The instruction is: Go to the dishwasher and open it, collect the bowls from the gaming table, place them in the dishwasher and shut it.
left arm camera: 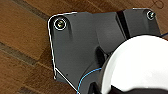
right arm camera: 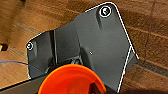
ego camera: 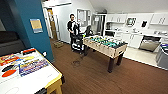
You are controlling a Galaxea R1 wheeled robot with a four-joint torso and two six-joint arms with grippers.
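Note:
The gaming table (ego camera: pixel 37 80), white-topped with a yellowish edge, stands at the near left in the head view and bears colourful game boxes. At its left end lie an orange-red paddle (ego camera: pixel 8 73) and a dark paddle (ego camera: pixel 8 67). The dishwasher (ego camera: pixel 149 43) is far off at the right in the kitchen row, and its steel door looks lowered. In the right wrist view an orange round dish (right arm camera: pixel 71 80) sits close to the camera over wooden floor. In the left wrist view a white round thing (left arm camera: pixel 138 65) sits just as close. I cannot tell whether either is held.
A table-football table (ego camera: pixel 106 45) stands mid-room on brown wooden floor (ego camera: pixel 95 75). A person (ego camera: pixel 72 28) with a control rig stands behind it. A teal pillar (ego camera: pixel 35 27) rises left of centre, with a dark sofa (ego camera: pixel 10 42) beyond. White kitchen cabinets (ego camera: pixel 132 37) line the far right.

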